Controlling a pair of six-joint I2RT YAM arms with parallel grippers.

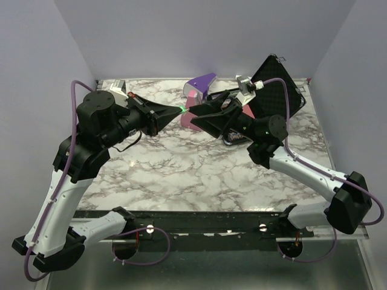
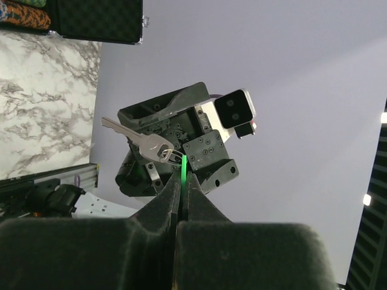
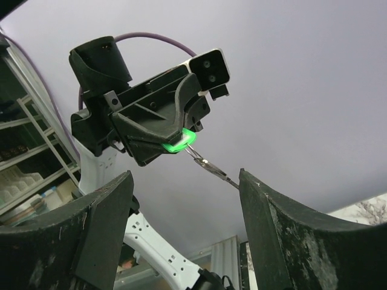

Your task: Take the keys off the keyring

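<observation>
Pinching green key tag at centre frame, L gripper clamped on it, silver key + keyring dangling just upper left, R gripper fingers wide apart, nothing clamped.

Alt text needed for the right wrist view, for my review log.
The left end effector pinches the green key tag in mid-air, and a silvery key hangs linked below it. The right end effector stands open in the foreground, framing both.

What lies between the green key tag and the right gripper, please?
The keyring and a silver key, hanging from the green key tag, in the right wrist view.
</observation>
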